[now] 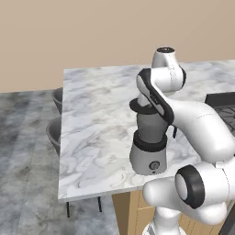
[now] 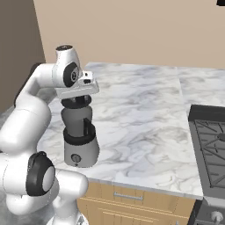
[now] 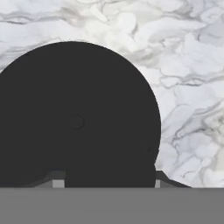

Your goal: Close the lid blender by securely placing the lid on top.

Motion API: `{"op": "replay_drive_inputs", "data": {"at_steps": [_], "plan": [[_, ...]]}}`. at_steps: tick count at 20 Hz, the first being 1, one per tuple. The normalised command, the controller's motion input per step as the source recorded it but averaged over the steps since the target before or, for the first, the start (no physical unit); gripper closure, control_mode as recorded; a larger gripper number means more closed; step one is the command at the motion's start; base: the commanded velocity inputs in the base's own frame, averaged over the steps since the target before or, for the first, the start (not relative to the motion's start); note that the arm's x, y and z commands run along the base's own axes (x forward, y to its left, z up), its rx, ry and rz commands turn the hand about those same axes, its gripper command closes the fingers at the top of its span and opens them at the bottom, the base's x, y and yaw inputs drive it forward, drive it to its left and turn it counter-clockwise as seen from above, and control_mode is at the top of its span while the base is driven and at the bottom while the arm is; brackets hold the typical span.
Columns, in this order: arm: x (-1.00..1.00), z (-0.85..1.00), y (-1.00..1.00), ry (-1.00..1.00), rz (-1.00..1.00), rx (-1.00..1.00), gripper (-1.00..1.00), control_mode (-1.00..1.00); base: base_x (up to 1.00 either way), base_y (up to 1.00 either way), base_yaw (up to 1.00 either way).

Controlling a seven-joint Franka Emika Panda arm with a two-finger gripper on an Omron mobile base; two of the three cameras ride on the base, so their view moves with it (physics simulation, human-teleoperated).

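Marble counter (image 1: 96,114); stove (image 2: 211,149) at R; stools (image 1: 54,133) at L.

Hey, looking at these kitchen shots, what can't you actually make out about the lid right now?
- Lid's far side: left base view, hidden behind the arm.

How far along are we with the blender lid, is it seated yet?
Looks nearly done: the lid is just above the blender jar, off-centre, not yet seated. In hand: the gripper is right over the lid and holds it. Left: seat the lid fully, release and retract.
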Motion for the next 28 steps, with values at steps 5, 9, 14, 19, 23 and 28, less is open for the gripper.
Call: {"op": "replay_drive_inputs", "data": {"at_steps": [5,9,14,19,23,28], "plan": [[0.0,-0.12,-0.25,0.11,0.12,0.0,1.0,-1.0,0.0,0.0,0.0],[0.0,-0.32,-0.02,0.15,0.11,-0.02,1.0,-1.0,0.0,0.0,0.0],[0.15,-0.35,0.0,0.11,0.08,-0.01,1.0,-1.0,0.0,0.0,0.0],[0.02,-0.19,-0.02,-0.01,0.04,0.0,1.0,-1.0,0.0,0.0,0.0],[-0.22,-0.01,-0.03,-0.01,0.01,0.0,1.0,-1.0,0.0,0.0,0.0],[-0.35,0.0,-0.02,0.0,0.0,0.0,1.0,-1.0,0.0,0.0,0.0]]}}
